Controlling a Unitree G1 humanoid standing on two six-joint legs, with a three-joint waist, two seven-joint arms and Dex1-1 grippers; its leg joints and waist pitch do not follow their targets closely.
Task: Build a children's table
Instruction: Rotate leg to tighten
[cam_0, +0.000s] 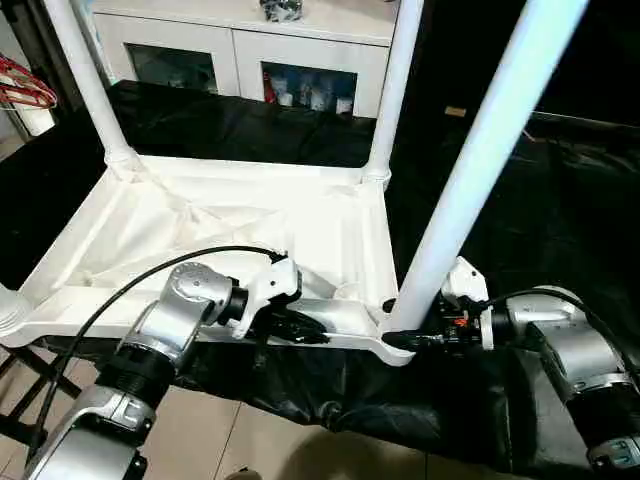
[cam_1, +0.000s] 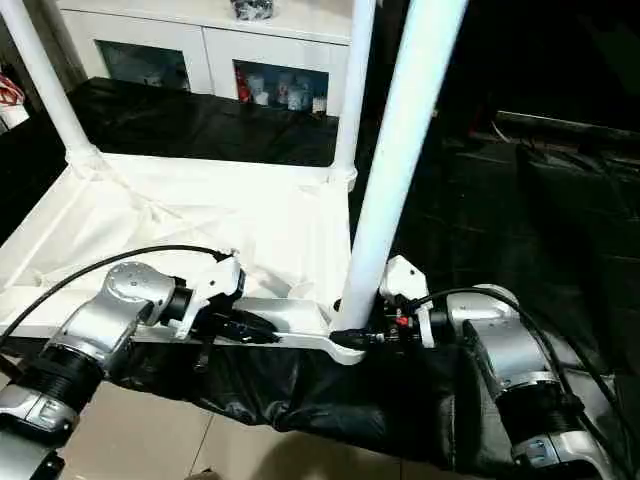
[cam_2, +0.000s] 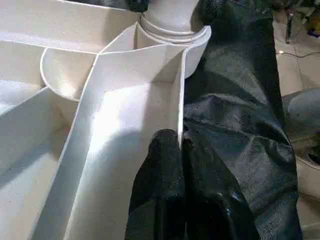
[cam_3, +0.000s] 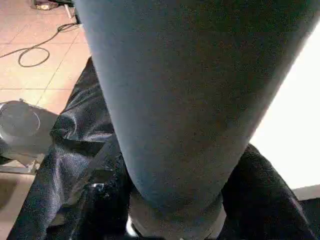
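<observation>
A: How far along is the children's table (cam_0: 300, 215)?

B: It is lying upside down on the black-covered work table (cam_0: 560, 230), ribbed underside up. Three legs are visibly standing in corner sockets: two on the far side from the grippers, and the near leg (cam_0: 480, 160) right in front of the right gripper (cam_0: 425, 338). The fourth corner is sitting at the picture's edge beyond the left arm, so I cannot say whether its leg is in.

A: What are the grippers doing?

B: The left gripper (cam_2: 180, 150) is pinching the table's near rim (cam_2: 181, 100), fingers closed on that thin wall. The right gripper is sitting at the near leg's base with a finger on either side; whether it is gripping, I cannot tell.

A: Any containers?

B: Well beyond both grippers, a white cabinet (cam_0: 240, 40) is holding small items behind glass doors, too small to identify.

A: What is left?

B: Probably seating that near leg fully, checking the fourth, then turning the table upright.
</observation>
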